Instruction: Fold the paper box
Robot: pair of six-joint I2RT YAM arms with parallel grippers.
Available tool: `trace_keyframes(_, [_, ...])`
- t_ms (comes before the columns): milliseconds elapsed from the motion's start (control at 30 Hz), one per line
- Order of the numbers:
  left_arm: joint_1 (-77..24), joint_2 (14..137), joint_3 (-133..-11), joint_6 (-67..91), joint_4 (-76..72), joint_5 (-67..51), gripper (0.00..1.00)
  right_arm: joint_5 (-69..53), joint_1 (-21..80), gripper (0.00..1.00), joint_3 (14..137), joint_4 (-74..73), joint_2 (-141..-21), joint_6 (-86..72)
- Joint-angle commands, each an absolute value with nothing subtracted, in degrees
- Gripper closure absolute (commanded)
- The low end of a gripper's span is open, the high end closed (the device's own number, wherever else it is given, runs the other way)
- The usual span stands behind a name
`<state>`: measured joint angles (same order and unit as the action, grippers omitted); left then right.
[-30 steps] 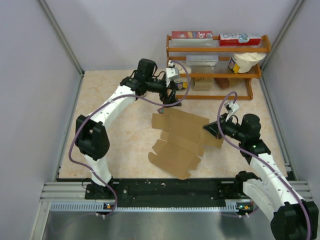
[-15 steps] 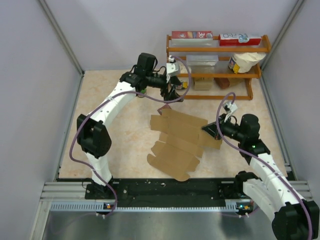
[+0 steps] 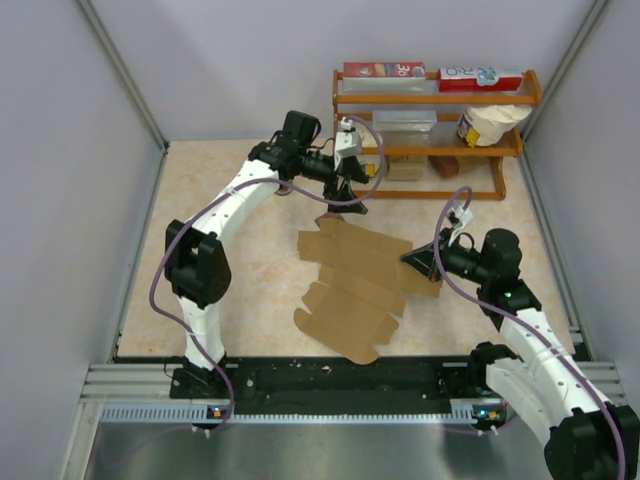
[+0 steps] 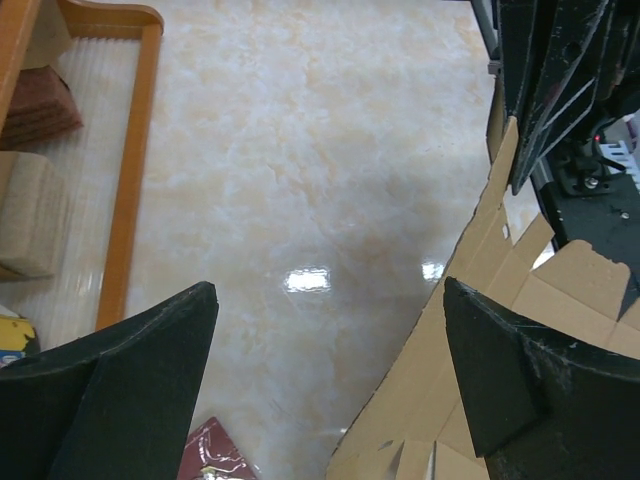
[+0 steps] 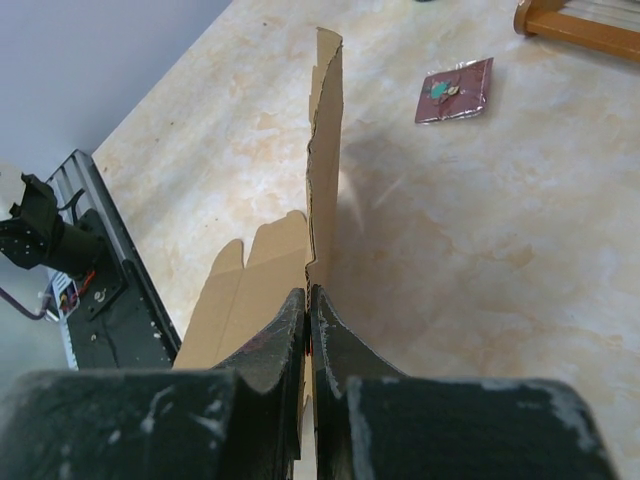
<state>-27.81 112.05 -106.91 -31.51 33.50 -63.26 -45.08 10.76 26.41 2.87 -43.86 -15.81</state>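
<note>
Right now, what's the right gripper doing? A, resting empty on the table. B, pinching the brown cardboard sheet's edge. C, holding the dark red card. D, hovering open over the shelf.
B: the right wrist view shows the right gripper shut on an edge of the paper box.

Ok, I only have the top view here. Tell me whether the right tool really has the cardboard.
Observer: Yes. In its wrist view the right tool is shut on the edge of the cardboard sheet, which stands edge-on between its fingers.
Operator: Now check the left tool.
Observer: The left tool is wide open and holds nothing; the table and the sheet's edge show below it.
Operator: Report anything hidden under that arm.
Observer: A small dark-red card lies flat on the table, apart from the sheet, near the wooden rack.
</note>
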Motion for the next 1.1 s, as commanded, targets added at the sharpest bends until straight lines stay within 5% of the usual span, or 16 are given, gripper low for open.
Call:
trace_keyframes(0, [-27.6,111.5,-106.9,-32.0,34.4,-69.4,0.03,-46.8,11.3,1.0,29.4,6.2,-42.5,-16.0])
trace_keyframes(333, [-28.6,111.3,-101.0,-33.8,37.1,-67.9,0.07,-46.9,11.3,1.0,29.6,6.3,-41.9,-15.8])
trace_keyframes(600, [-28.8,112.9,-100.4,-34.5,38.8,-67.8,0.27,-46.8,11.3,1.0,29.3,6.3,-41.1,-15.8])
trace_keyframes(1067, [-28.8,113.9,-97.6,-35.9,41.8,-65.7,0.44,-46.3,11.3,1.0,29.3,6.6,-41.0,-15.7])
